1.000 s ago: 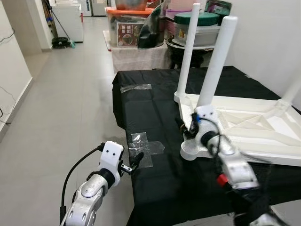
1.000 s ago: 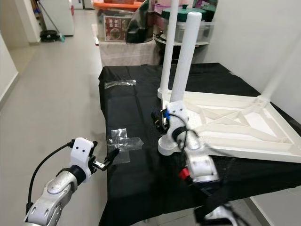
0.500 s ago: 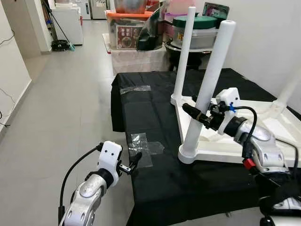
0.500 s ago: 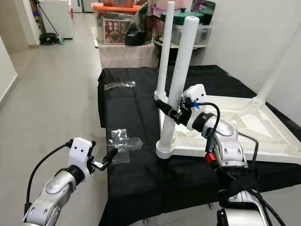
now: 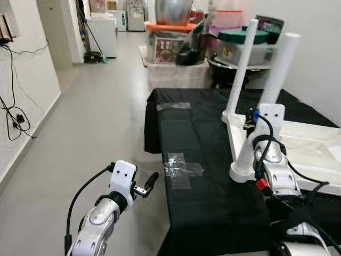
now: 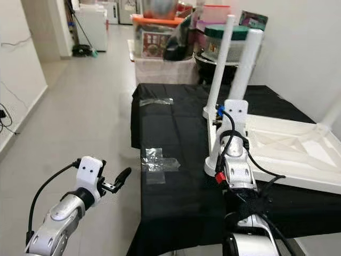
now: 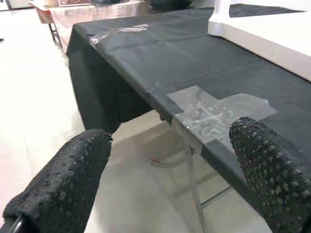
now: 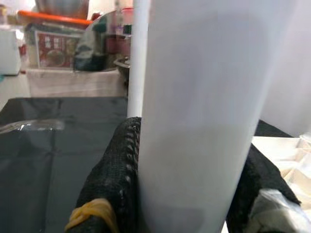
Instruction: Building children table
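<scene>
A white children's table [image 6: 287,146] lies upside down on a larger table covered with a black cloth [image 6: 181,176], its legs standing straight up. The near leg [image 5: 266,104] rises from the corner of the white table closest to the cloth's front edge, and a second leg [image 5: 242,66] stands at the corner behind it.

The right gripper [image 8: 184,194] is at the near leg, about halfway up its shaft above the white table's corner. Its two black fingers [image 8: 121,170] press against opposite sides of the white tube, closed around it.

The left gripper [image 7: 170,179] hangs off the cloth's side edge, over the grey floor [image 5: 90,117], near a patch of clear tape [image 5: 181,166] stuck on the cloth. Its fingers are spread wide apart and hold nothing.

A second strip of tape [image 5: 173,106] lies farther back on the cloth. Beyond the cloth's far end stand storage boxes [image 5: 170,45] and a pot with a green lid [image 5: 242,37].
</scene>
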Motion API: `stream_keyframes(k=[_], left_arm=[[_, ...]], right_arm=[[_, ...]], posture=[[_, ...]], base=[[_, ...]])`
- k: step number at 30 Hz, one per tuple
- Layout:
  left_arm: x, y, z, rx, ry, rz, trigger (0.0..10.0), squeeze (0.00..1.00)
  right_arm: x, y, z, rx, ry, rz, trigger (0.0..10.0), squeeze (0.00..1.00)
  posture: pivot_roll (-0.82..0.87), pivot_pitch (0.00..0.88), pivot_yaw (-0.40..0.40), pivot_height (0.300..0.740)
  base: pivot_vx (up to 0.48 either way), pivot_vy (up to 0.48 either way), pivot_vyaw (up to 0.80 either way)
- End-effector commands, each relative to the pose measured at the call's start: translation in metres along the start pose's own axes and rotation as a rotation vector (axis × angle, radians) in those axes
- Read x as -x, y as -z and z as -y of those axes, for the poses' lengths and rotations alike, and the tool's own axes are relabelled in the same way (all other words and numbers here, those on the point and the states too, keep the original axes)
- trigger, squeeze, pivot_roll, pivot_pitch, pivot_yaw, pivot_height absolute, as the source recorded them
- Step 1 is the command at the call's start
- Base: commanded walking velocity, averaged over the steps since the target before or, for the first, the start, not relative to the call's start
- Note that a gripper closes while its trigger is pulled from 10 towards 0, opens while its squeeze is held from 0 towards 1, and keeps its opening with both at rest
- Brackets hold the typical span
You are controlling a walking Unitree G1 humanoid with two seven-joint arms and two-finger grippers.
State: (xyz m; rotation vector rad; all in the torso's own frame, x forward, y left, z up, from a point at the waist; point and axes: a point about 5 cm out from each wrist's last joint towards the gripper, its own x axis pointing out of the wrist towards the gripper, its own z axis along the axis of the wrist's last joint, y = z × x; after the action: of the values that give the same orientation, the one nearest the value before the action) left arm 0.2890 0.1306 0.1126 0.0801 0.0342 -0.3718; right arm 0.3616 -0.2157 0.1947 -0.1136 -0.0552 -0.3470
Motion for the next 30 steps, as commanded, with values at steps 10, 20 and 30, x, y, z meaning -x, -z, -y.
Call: stream_keyframes(k=[10,20,30], left_arm=[[-0.001,0.002,0.004,-0.008,0.011,-0.016,10.0,0.0],[-0.002,0.001,0.001,-0.014,0.015,-0.013,10.0,0.0],[-0.003,-0.002,0.001,-0.021,0.02,-0.003,10.0,0.0]], right_arm=[[0.013,0.003,-0.043,0.007,-0.424,0.026,10.0,0.0],[0.014,-0.029,-0.013,0.062,-0.848,0.186,10.0,0.0],[0.012,-0.03,-0.001,0.02,-1.258,0.153,3.9,0.0]], posture=[[0.05,0.0,-0.059,0.74],[0.05,0.0,-0.055,0.74],[0.07,0.0,-0.063,0.74]], base=[[0.0,0.0,0.0],[0.0,0.0,0.0],[0.0,0.0,0.0]])
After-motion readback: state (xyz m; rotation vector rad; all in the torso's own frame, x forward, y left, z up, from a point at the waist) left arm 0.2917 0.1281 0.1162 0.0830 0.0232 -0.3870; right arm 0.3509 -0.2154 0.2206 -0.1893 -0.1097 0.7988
